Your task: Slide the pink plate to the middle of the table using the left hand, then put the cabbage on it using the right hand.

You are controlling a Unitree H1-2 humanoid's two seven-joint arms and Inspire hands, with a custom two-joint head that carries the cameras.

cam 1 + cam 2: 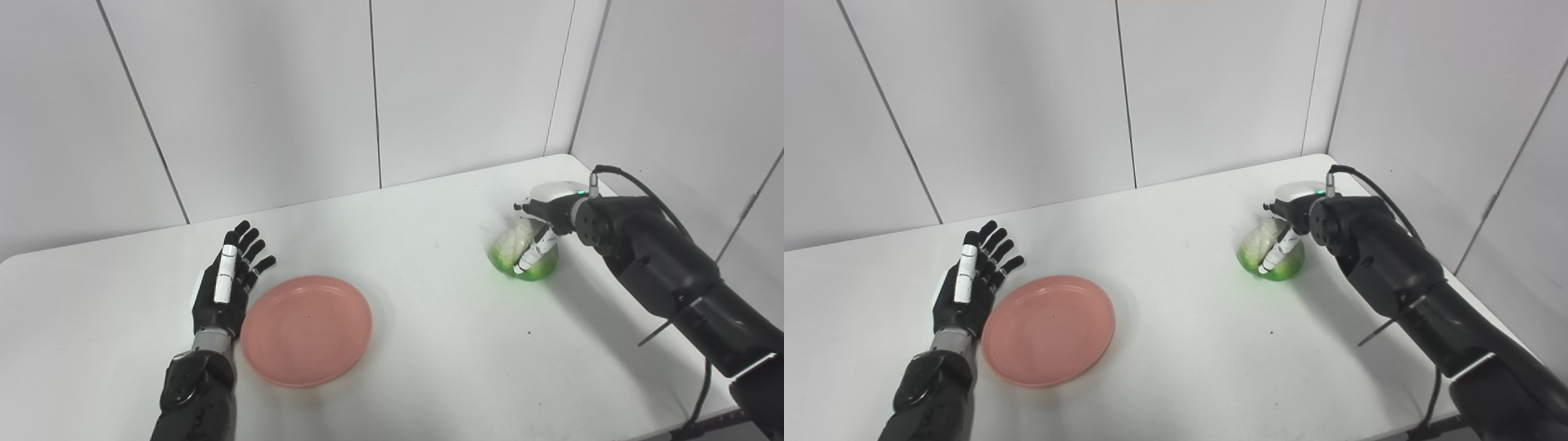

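Observation:
The pink plate (306, 329) lies flat on the white table (429, 343), left of centre. My left hand (228, 283) is open and empty, fingers spread, standing just beside the plate's left rim. The cabbage (520, 251), pale with a green base, sits on the table at the far right. My right hand (542, 229) comes down on it from above with fingers still open around it. It also shows in the right eye view (1271, 250).
White wall panels (367, 92) stand close behind the table and along its right side. The table's right edge runs just beyond the cabbage. A black cable (643, 190) loops over my right forearm.

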